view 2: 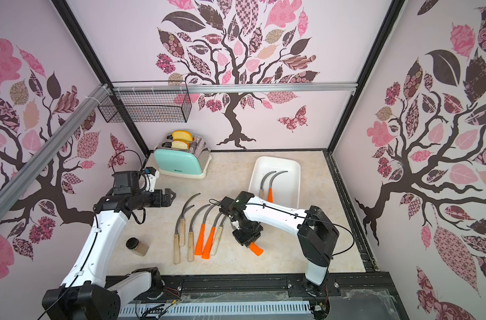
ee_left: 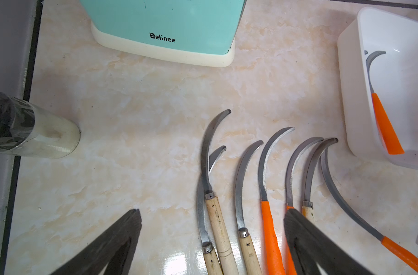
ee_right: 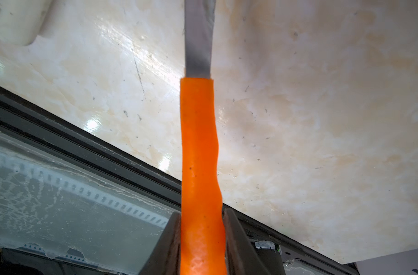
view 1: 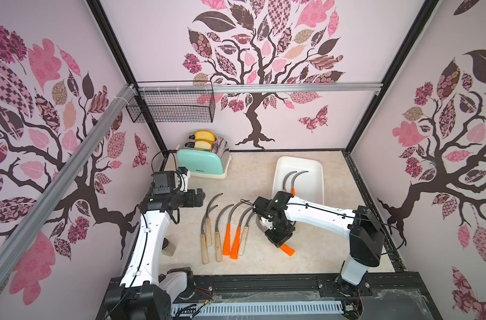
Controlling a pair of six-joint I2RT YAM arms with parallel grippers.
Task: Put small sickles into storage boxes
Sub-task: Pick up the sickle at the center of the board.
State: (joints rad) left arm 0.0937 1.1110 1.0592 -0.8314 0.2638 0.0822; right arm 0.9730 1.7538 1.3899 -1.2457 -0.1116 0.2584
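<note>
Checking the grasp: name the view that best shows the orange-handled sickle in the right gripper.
Right wrist: the orange-handled sickle runs mid-frame, handle clamped in the right gripper. In both top views the arm hides most of it; the left wrist shows blade and handle, not the grip.

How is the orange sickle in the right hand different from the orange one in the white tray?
The held sickle is clamped by its handle in the right hand, outside the white tray; the tray sickle lies free inside it. The held sickle's blade reaches toward the row of sickles on the table; the tray sickle lies beside one wooden-handled sickle. Both have orange handles and curved grey blades.
</note>
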